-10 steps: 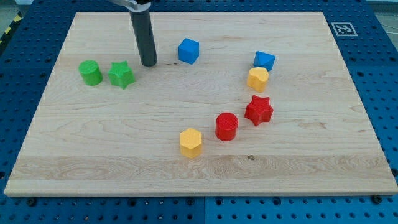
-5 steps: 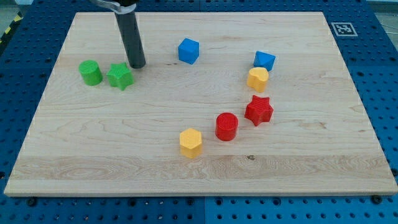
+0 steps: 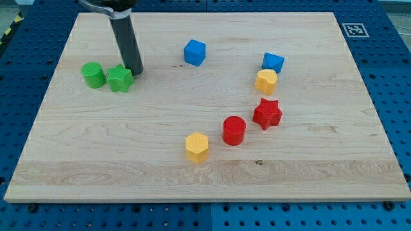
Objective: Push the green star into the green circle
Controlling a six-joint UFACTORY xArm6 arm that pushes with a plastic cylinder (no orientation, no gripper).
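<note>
The green star (image 3: 119, 79) lies at the board's upper left, with the green circle (image 3: 94, 74) just to its left; the two look to be touching or nearly so. My tip (image 3: 134, 70) stands right against the star's upper right side. The dark rod rises from there to the view's top.
A blue cube (image 3: 194, 52) lies right of my tip. A blue triangle (image 3: 273, 62), a yellow block (image 3: 266, 81), a red star (image 3: 267, 113), a red cylinder (image 3: 234, 130) and a yellow hexagon (image 3: 197, 147) curve across the wooden board (image 3: 205, 179).
My tip has moved left and slightly down to the green star. The star has slid left toward the green circle, closing the gap. Other blocks have not moved.
</note>
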